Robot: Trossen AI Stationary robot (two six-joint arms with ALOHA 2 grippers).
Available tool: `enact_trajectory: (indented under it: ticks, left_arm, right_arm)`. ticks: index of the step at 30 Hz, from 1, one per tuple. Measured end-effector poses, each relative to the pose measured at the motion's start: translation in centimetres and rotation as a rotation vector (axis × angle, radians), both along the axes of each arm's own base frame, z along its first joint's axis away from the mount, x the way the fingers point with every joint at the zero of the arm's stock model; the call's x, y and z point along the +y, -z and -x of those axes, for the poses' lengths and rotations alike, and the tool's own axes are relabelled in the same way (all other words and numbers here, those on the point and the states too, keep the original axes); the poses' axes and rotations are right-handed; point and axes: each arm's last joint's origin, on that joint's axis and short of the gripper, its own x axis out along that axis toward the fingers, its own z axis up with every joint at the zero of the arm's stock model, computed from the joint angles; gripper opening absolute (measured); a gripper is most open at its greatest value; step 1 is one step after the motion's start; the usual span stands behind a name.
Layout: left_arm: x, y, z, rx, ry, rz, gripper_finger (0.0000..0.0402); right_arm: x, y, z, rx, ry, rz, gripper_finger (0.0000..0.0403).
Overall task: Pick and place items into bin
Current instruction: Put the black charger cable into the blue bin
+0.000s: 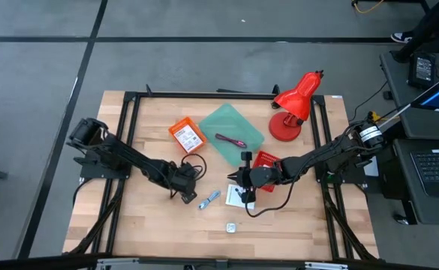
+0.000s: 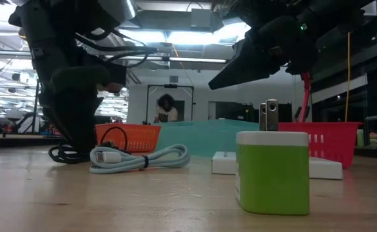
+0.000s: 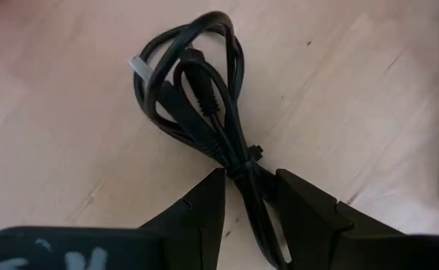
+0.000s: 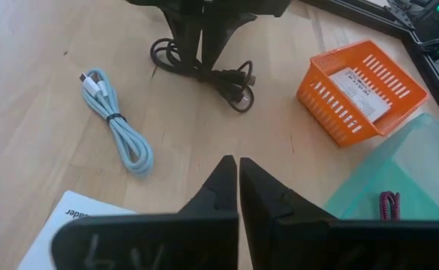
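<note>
**Cable grip under way, most items still loose**

Beside the orange slotted plastic basket [image 1: 187,136], just off its corner nearest the bench's middle, the left end effector [image 3: 251,184] has its two dark fingers set around the black coiled cable [image 3: 196,97]. The cable runs between them at its tied neck, but the fingers are not yet closed on it. The coil lies flat on the wooden bench [image 1: 151,217], so I judge the lift not yet made.

The right end effector [image 4: 239,180] hangs farther from the orange basket, over the white printed card [image 4: 69,225], with its fingers pressed together and nothing between them.

As to progress: the orange basket holds one white printed packet [image 4: 362,82], so one item seems binned, if that basket is the bin. A maroon braided cable [image 1: 230,140] lies in the pale green translucent container [image 1: 230,127] just beside the basket. A red slotted basket [image 1: 265,160] sits beyond that container, away from the orange one.

Loose on the bench are the light-blue coiled cable [image 4: 118,124] near the black one, the white card, and a small green-and-white plug adapter [image 2: 272,171] well away from the basket toward the bench's front edge. Most of the job looks left to do.
</note>
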Motion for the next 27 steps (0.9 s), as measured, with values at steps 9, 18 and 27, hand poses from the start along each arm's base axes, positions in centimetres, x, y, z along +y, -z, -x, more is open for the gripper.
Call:
enact_trajectory:
  ticks: [9,18,27]
  left_arm:
    - [0.0,0.6,0.0,0.052,0.098,-0.042,0.01]
    - [0.0,0.0,0.3,0.054,0.24,-0.06,0.0021]
    - [0.1,-2.5,1.1,-0.001,0.406,-0.054,0.0017]
  right_arm:
    - [0.0,0.0,0.0,0.001,0.0,0.0,0.0]
    - [0.0,0.0,0.0,0.001,0.0,0.0,0.0]
    - [0.0,0.1,0.0,0.003,0.012,-0.018,0.0]
